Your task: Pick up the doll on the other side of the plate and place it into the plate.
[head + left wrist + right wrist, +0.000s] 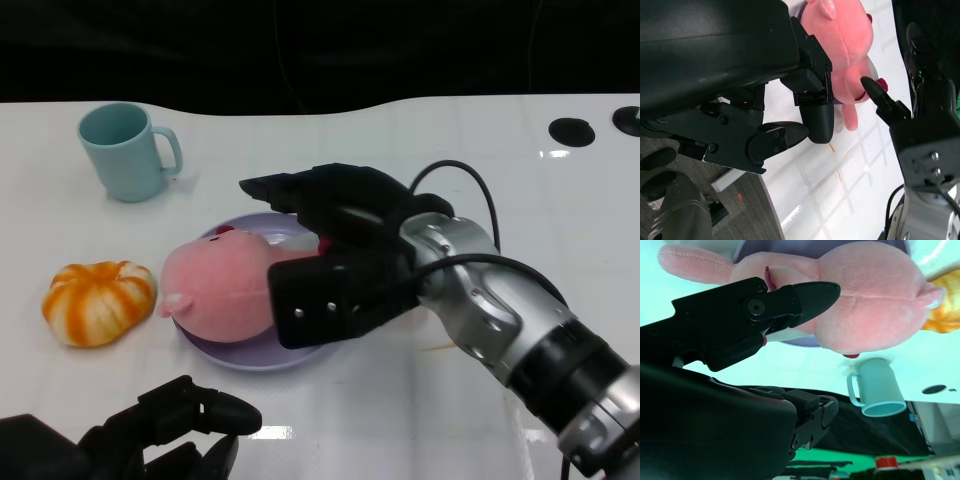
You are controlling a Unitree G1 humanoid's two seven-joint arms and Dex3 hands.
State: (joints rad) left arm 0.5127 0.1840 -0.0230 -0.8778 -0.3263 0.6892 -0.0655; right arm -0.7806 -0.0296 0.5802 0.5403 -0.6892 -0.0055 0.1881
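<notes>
The pink plush doll (220, 285) lies on the lavender plate (250, 360) at the table's middle, its head toward the left. My right hand (340, 250) is spread over the doll's right end. Its upper fingers reach out above the doll and the thumb side sits in front of it. In the right wrist view one finger lies along the doll (875, 300) while the others stand well clear of it. My left hand (170, 425) rests low at the near left, away from the plate, its fingers curled in on nothing. The left wrist view shows the doll (850, 45) beyond those curled fingers.
A teal mug (125, 150) stands at the far left. An orange striped pumpkin toy (98, 300) lies just left of the plate. Two round black holes (572, 130) mark the table's far right. The table's back edge meets a dark background.
</notes>
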